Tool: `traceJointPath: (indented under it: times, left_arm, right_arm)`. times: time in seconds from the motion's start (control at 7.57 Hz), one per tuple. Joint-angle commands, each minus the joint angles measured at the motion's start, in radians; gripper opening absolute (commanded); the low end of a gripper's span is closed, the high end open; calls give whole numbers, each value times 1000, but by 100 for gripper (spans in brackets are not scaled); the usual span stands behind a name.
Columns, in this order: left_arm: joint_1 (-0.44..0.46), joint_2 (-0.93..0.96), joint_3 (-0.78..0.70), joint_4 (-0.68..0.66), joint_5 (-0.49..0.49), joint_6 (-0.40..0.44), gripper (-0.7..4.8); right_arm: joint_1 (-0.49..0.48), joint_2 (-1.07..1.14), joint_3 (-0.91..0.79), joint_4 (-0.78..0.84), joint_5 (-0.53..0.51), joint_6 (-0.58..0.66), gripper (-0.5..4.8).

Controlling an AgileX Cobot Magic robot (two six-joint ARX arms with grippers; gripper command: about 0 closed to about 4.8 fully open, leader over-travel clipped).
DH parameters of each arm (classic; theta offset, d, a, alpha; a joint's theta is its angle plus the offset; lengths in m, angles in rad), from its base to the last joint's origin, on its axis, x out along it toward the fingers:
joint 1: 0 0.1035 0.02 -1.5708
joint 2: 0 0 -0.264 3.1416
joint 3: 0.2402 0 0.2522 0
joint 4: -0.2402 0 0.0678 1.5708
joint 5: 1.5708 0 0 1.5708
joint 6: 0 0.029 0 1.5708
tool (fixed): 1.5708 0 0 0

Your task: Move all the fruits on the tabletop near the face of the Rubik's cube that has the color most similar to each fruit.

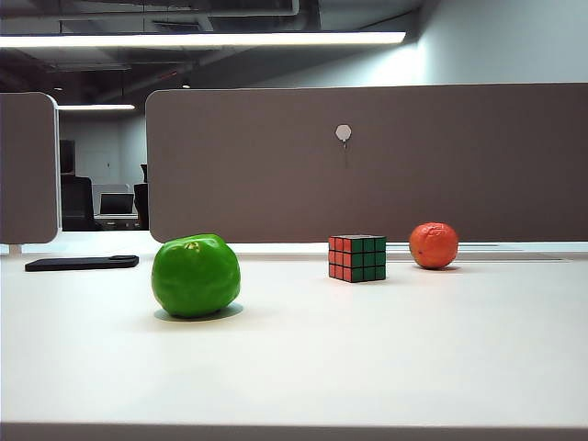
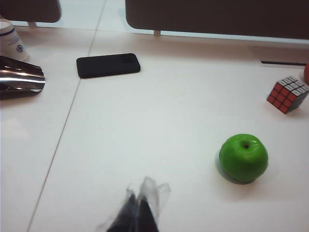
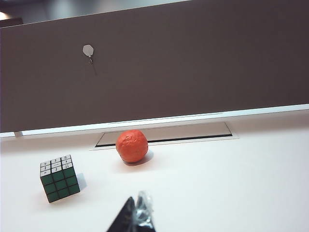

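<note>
Exterior view: I see the green fruit [image 1: 196, 275] at left on the white surface [image 1: 367, 358], the cube [image 1: 357, 257] right of centre (red face toward the green fruit, green face toward the orange fruit [image 1: 434, 245]). A black phone [image 1: 82, 263] lies far left. Wrist views: my left tool [image 2: 140, 208] hangs pressed together above the surface, apart from the green fruit; my right tool [image 3: 137, 215] looks closed, empty, short of the orange fruit.
</note>
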Motion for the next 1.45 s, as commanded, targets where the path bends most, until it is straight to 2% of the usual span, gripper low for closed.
traceJointPath:
  times: [0.13, 0.26, 0.4, 0.79, 0.92, 1.06, 1.19, 1.45]
  left_arm:
    - [-1, -240, -430, 452, 209, -32, -5]
    - [-1, -240, -461, 502, 224, -33, -5]
    - [0, -240, -604, 707, 217, -16, -5]
    - [-1, -240, -705, 779, 193, -21, -5]
    - [-1, -240, -785, 808, 224, -27, -5]
    - [-1, -240, -785, 818, 156, -18, -5]
    - [0, -240, -785, 818, 34, 69, -5]
    - [0, -240, -785, 818, 1, 110, -5]
  right_arm:
    - [-1, -1, 4, 23, 0, -14, -1]
    - [0, -1, 4, 24, -2, -14, -1]
    - [0, -1, 4, 58, -2, -30, -1]
    - [0, -1, 5, 93, -2, -50, -1]
    - [0, -1, 4, 93, -2, -103, -1]
    - [0, -1, 4, 35, -3, -200, -1]
    - [0, -1, -19, -25, -75, -298, -1]
    - [0, -1, -37, -42, -119, -299, -1]
